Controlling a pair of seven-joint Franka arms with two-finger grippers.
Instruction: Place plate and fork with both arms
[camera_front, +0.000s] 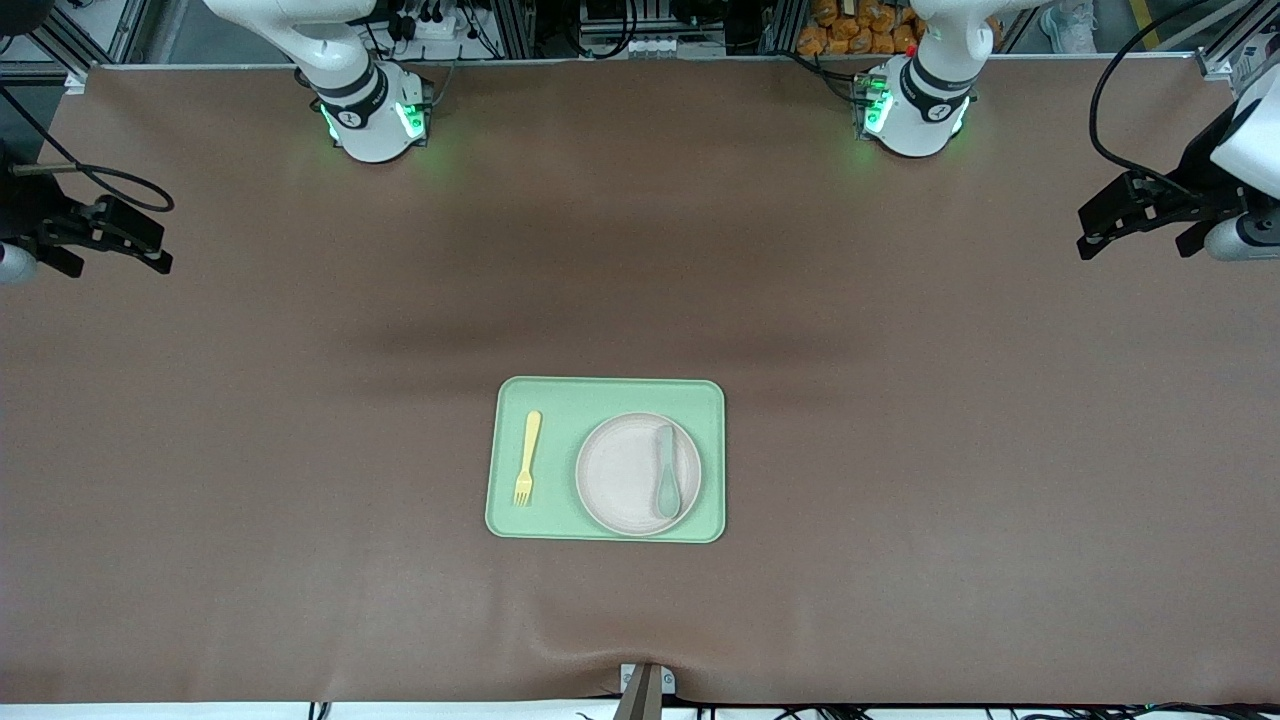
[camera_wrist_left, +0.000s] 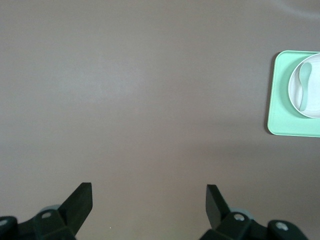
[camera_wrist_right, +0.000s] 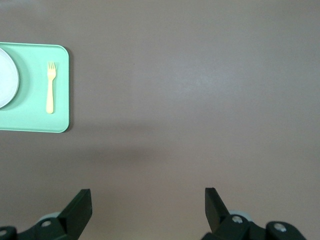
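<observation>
The off-white speckled plate (camera_front: 620, 470) lies on a light-green tray (camera_front: 560, 505) near the middle of the table. A grey-green spoon (camera_front: 667, 475) rests on the plate. The pale-yellow fork (camera_front: 527, 457) lies on the tray beside the plate, toward the right arm's end, tines pointing at the front camera. My left gripper (camera_front: 1120, 215) hangs open over bare table at the left arm's end. My right gripper (camera_front: 150, 245) hangs open over the right arm's end. Both are far from the tray and hold nothing. The wrist views show open jaws: left gripper (camera_wrist_left: 149, 200), right gripper (camera_wrist_right: 148, 200).
Brown cloth covers the whole table. The left wrist view catches the tray (camera_wrist_left: 282, 107), plate (camera_wrist_left: 314, 102) and spoon (camera_wrist_left: 305, 82) at its edge. The right wrist view shows the tray (camera_wrist_right: 35, 112), fork (camera_wrist_right: 50, 87) and a slice of plate (camera_wrist_right: 6, 77).
</observation>
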